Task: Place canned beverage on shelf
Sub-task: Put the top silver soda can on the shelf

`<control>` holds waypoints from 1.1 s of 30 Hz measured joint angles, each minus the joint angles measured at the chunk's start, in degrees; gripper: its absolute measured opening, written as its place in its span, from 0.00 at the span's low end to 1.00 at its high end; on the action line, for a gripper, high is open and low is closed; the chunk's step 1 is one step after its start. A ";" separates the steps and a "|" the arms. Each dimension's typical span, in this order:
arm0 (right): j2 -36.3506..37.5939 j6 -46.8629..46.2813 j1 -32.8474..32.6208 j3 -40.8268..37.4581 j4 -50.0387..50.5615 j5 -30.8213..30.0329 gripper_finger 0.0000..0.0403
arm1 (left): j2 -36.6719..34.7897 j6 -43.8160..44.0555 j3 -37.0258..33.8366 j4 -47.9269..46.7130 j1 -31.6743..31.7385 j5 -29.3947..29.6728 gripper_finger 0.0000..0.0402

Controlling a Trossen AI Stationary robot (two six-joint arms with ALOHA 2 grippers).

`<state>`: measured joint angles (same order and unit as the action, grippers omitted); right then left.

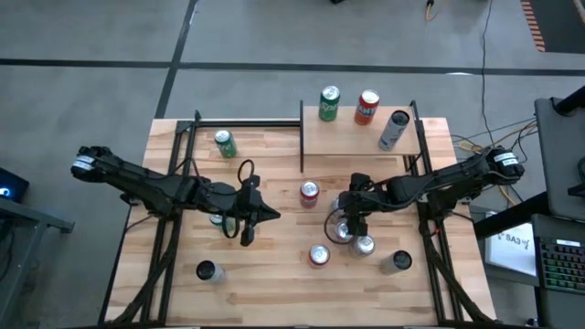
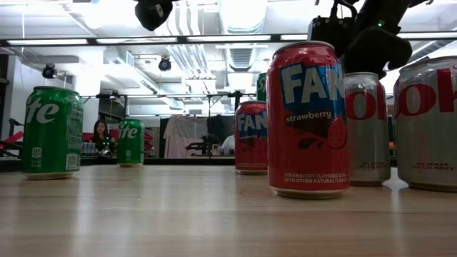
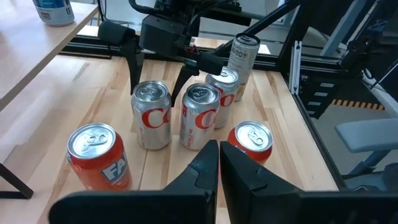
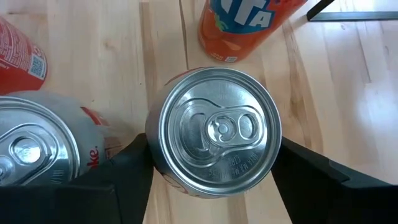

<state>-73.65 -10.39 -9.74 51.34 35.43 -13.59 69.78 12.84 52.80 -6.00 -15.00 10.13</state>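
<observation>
Nearest can: from table height, a red strawberry Fanta can [image 2: 308, 119] stood upright closest to the lens, on the butcher-block table [image 1: 274, 283].
Cans beside it: two silver Diet Coke cans stood just past it in the low view, one close against its side [image 2: 365, 128] and one at the frame edge [image 2: 428, 123].
Right gripper: the right gripper [image 4: 211, 163] hung over the silver can [image 4: 214, 129] in the cluster right of the table's middle, one finger on each side of the can body; whether the fingers pressed the can could not be told.
Same can from above: the silver can showed below the right gripper [image 1: 344, 228] with another silver can [image 1: 365, 244] touching or just beside it.
Left gripper: the left gripper [image 1: 249, 216] hovered near the table's middle, its fingers [image 3: 199, 165] pinched together on nothing.
Shelf: the shelf [image 1: 343, 137], a light board with black posts, sat at the far right part of the table.
On the shelf: a green can [image 1: 329, 103] and a red can [image 1: 366, 107] stood upright, and a grey can [image 1: 394, 129] stood upright near the right post.
Other cans: a green can [image 1: 225, 143] stood off the shelf to the left; a red can [image 1: 310, 194] stood between the two grippers.
</observation>
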 joint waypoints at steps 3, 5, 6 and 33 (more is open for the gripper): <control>0.84 -0.03 0.05 -0.13 0.24 -0.14 0.66 | 0.00 -0.15 0.00 0.00 0.00 0.00 0.00; 1.83 -0.06 0.05 -0.01 0.70 -1.25 0.66 | 0.00 -0.24 0.00 0.01 -0.01 0.00 0.00; 2.39 -0.23 0.13 0.47 1.15 -1.40 0.66 | 0.00 -0.43 0.00 0.00 -0.01 0.00 0.00; -7.10 -0.37 11.68 43.89 17.92 -6.79 0.66 | 0.00 -3.36 0.00 -0.04 -0.02 -0.03 0.00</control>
<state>-80.75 -10.76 1.93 95.22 53.34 -20.38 69.78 9.47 52.80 -6.04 -15.02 10.10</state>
